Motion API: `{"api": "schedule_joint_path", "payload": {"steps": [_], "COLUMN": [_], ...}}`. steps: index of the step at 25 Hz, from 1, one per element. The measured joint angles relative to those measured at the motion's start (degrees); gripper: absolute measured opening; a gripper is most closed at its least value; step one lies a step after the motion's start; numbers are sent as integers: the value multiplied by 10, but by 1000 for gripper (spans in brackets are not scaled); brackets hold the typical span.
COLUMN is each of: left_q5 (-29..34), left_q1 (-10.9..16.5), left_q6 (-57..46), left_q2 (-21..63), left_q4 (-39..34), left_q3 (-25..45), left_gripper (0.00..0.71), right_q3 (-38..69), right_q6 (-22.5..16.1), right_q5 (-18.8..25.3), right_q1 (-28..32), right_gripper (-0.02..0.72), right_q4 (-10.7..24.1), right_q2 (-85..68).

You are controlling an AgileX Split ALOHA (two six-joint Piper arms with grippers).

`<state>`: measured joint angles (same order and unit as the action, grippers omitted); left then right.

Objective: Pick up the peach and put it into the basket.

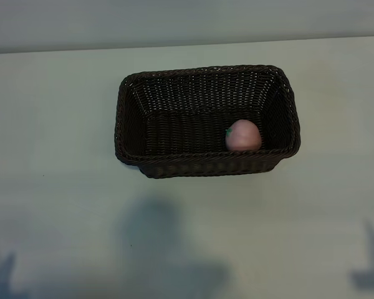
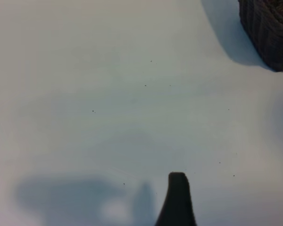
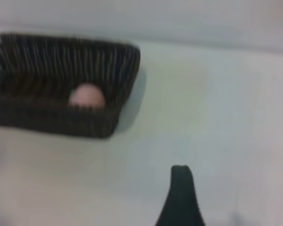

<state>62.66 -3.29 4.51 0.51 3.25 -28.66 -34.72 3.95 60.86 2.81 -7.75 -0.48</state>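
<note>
The table point(image 1: 50, 187) fills the exterior frame; the basket point(image 1: 206, 165) sits centre, slightly above the middle; the peach point(image 1: 243, 136) rests inside at its lower-right corner, so the placing looks done; the left gripper point(image 2: 177, 197) and right gripper point(image 3: 181, 197) stand shut, holding nothing, apart from the basket.

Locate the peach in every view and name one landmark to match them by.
Exterior view: the peach lies inside the basket, at its right end against the near wall.
Left wrist view: not in it; only a basket corner shows.
Right wrist view: peach inside the basket.
Shared landmark: the basket.
</note>
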Motion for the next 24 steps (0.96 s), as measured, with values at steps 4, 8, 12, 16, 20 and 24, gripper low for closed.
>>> {"api": "schedule_joint_path", "payload": {"steps": [4,8,12,16,20,24], "left_q5": [0,0,0,0,0,0], "left_q1": [0,0,0,1,1,1], "left_q6": [0,0,0,0,0,0], "left_q2": [0,0,0,0,0,0], "left_q4": [-2,-2,-2,-2,-2,-2], "left_q3": [0,0,0,0,0,0], "left_gripper": [592,592,592,592,592,592], "right_q3": [7,26,65,67,67,67], "right_q6": [0,0,0,-2,-2,-2], "right_q5": [16,15,12,8,6,6], "right_q1": [0,0,0,0,0,0], "right_gripper": [533,533,531,531,531,531], "right_q4": [8,22,25,28,32,33], "right_q2": [0,0,0,0,0,0]}}
